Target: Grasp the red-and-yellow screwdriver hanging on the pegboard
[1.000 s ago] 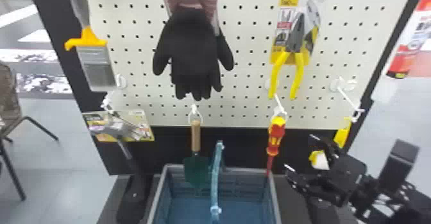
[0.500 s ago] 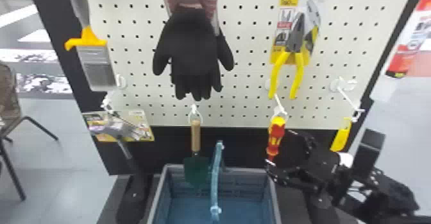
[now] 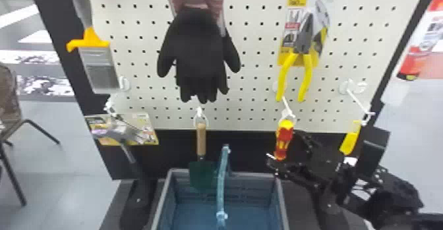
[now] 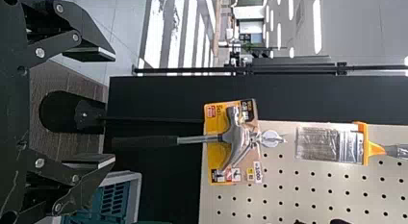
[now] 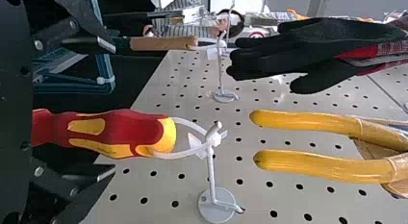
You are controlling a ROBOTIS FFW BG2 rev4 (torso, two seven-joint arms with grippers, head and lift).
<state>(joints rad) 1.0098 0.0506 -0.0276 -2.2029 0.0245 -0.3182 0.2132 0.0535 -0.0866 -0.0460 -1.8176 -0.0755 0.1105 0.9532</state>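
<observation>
A red-and-yellow screwdriver (image 3: 286,140) was seen hung by a white loop from a hook (image 3: 287,106) near the lower edge of a pegboard (image 3: 257,77), toward its right corner. The handle was flanked by the two black fingers of the right gripper (image 3: 283,147), which were held open. In the right wrist view, a gap was left between the handle and each fingertip, and the loop was stretched over the hook's end.

Yellow-handled pliers (image 3: 306,76) were displayed directly above, and a pair of black gloves (image 3: 199,54) was hung left of them. A brush (image 3: 99,68) was placed along the board's left edge, with a hammer (image 3: 122,130) hung near the lower left corner. Between hammer and screwdriver, a wooden-handled trowel (image 3: 201,138) was suspended by its own loop. A gray crate (image 3: 162,196) with a teal handle (image 3: 221,186) was set below the board. In the left wrist view, the left gripper (image 4: 115,107) was pictured with its fingers spread wide, well apart from the hammer's head.
</observation>
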